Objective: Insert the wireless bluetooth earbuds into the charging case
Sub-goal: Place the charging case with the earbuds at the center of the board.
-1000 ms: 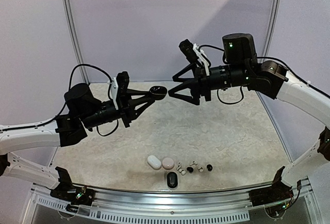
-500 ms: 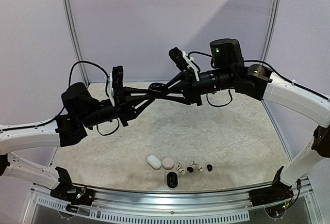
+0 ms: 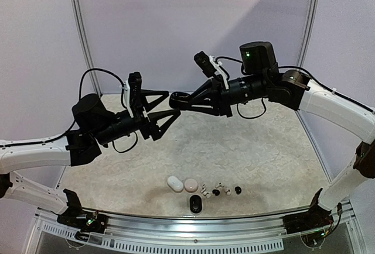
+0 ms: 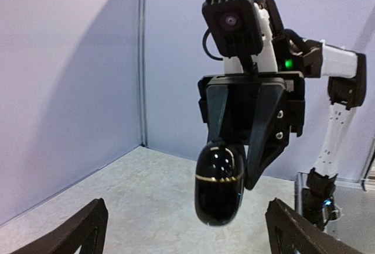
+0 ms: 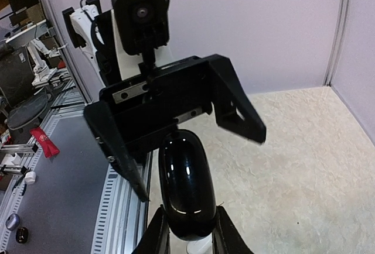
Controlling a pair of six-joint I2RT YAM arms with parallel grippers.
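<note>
The right jaws are closed on a glossy black case (image 4: 218, 184), pinching one end of it between both fingers (image 5: 157, 237) so that the other end sticks out toward the left arm. The case is oval, with a thin gold line round it. The left jaws stand wide open facing it, their fingers (image 4: 79, 233) set well apart on either side of the case's free end; whether they touch it I cannot tell. Both sets of jaws meet high in the air, and the wireless bluetooth earbuds (image 3: 220, 188) lie scattered on the worktop (image 3: 263, 154) far below them, white and black ones mixed. Beside the buds sit a white case (image 3: 174, 184), a pink case (image 3: 191, 185) and a dark case (image 3: 195, 204).
</note>
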